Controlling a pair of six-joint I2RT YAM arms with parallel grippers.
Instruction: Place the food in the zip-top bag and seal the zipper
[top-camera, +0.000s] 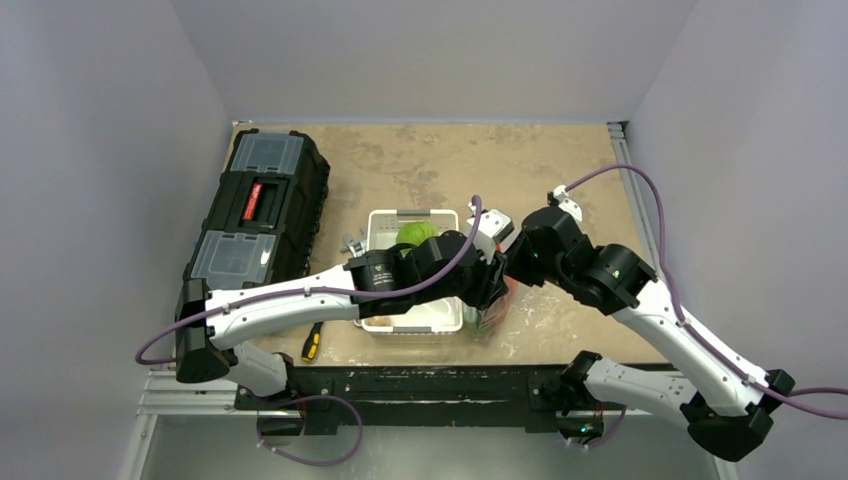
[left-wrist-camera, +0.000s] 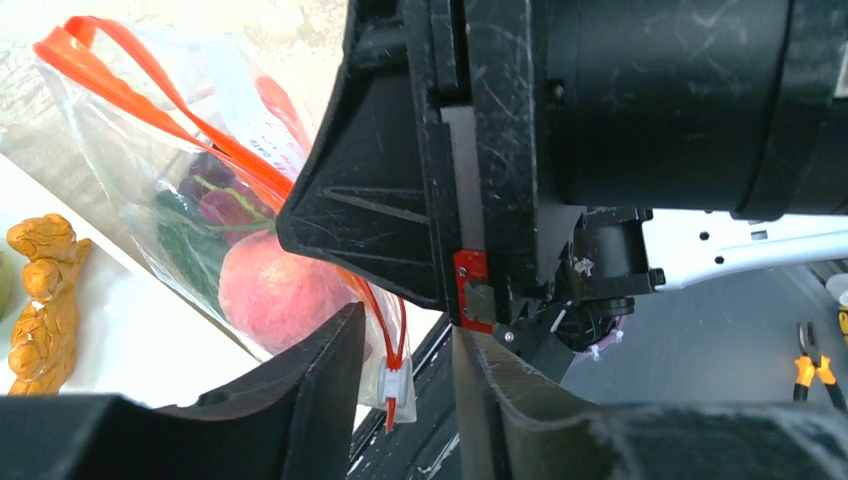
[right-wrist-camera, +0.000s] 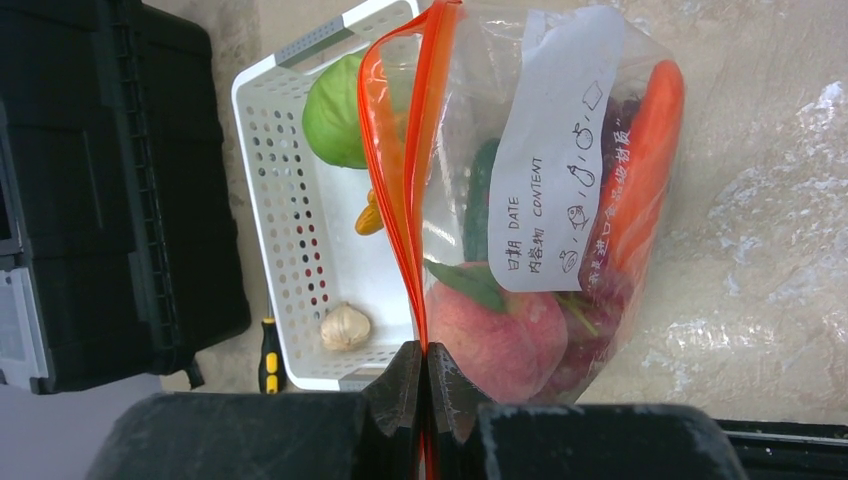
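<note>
The zip-top bag (right-wrist-camera: 560, 200) hangs upright beside the white tray (right-wrist-camera: 290, 230). It holds a pink peach (right-wrist-camera: 495, 335), an orange carrot (right-wrist-camera: 645, 160), a green cucumber (right-wrist-camera: 478, 200) and dark grapes (right-wrist-camera: 595, 330). My right gripper (right-wrist-camera: 427, 352) is shut on the red-orange zipper (right-wrist-camera: 405, 180) at its near end. My left gripper (left-wrist-camera: 408, 325) is open, and the zipper's white slider (left-wrist-camera: 397, 380) hangs between its fingers without touching them. The bag mouth (left-wrist-camera: 150, 110) gapes open farther along. A green cabbage (right-wrist-camera: 335, 110) and a white bulb (right-wrist-camera: 345, 327) lie in the tray. Both grippers meet over the bag (top-camera: 490, 315).
A black toolbox (top-camera: 260, 210) stands at the left of the table. A yellow-handled screwdriver (top-camera: 312, 343) lies in front of the tray. A knobbly orange-yellow toy (left-wrist-camera: 45, 300) lies in the tray. Orange-handled pliers (left-wrist-camera: 810, 365) lie off to one side.
</note>
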